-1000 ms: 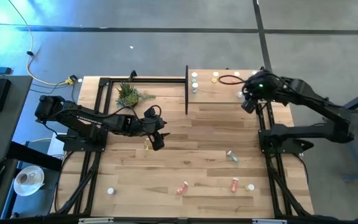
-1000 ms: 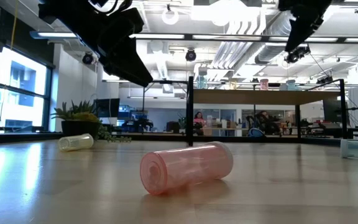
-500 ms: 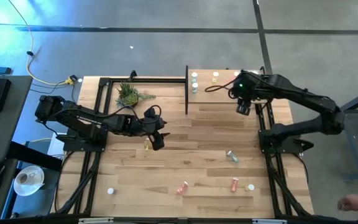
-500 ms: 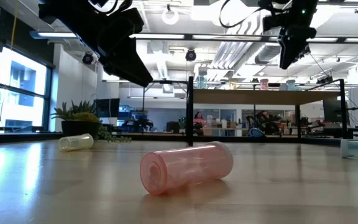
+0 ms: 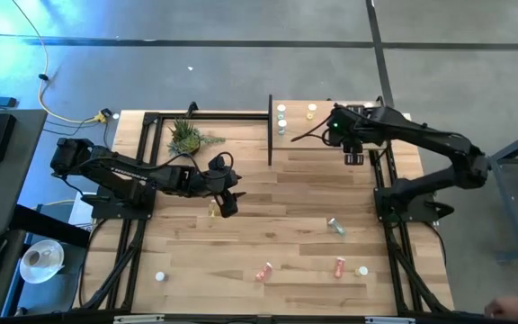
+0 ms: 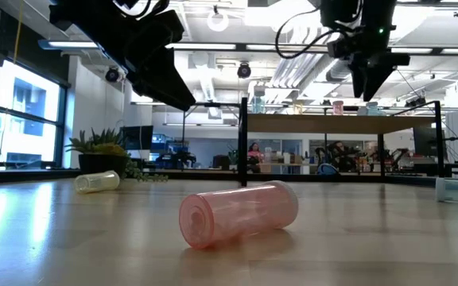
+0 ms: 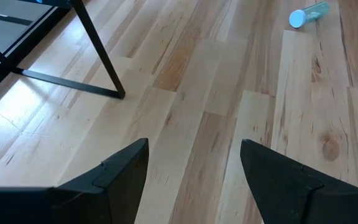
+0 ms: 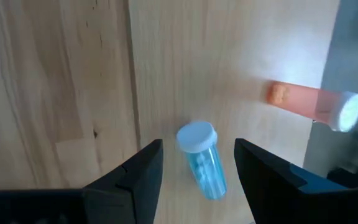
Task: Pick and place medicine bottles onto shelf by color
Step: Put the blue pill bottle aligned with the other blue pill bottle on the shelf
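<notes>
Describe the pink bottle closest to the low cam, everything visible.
The pink bottle is a translucent pink plastic cylinder lying on its side on the wooden tabletop, its round closed end turned toward the low camera, its far end paler. Nothing shows inside. Only the tabletop touches it; no gripper is near it. A pale yellowish bottle lies farther back.
</notes>
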Available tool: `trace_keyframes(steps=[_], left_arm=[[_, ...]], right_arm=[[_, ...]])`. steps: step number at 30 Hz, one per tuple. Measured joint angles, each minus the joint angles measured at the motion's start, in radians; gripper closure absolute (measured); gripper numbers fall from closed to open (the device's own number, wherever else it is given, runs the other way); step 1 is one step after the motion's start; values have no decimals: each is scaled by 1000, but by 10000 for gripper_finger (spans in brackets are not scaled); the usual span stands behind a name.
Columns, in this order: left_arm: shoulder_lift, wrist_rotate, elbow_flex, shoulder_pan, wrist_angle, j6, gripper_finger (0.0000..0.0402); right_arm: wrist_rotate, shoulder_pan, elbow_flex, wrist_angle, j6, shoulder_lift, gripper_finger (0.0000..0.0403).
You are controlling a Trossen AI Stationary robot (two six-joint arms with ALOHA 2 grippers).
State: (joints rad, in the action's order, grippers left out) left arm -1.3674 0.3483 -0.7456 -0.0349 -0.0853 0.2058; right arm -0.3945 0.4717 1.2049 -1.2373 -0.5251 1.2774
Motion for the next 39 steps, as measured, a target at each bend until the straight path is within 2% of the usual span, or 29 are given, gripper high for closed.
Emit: trace_keyframes(steps=[14,28,39], left_arm=[[0,3,0,0,0,-24,158],[0,0,0,0,0,-26,158],[0,-1,0,0,-9,-26,158]], right_arm=[[-76,19,0,-16,22,86,213],[-23,59,-1,-14,2,99,213],[-33,89,1,-7,0,150,213]])
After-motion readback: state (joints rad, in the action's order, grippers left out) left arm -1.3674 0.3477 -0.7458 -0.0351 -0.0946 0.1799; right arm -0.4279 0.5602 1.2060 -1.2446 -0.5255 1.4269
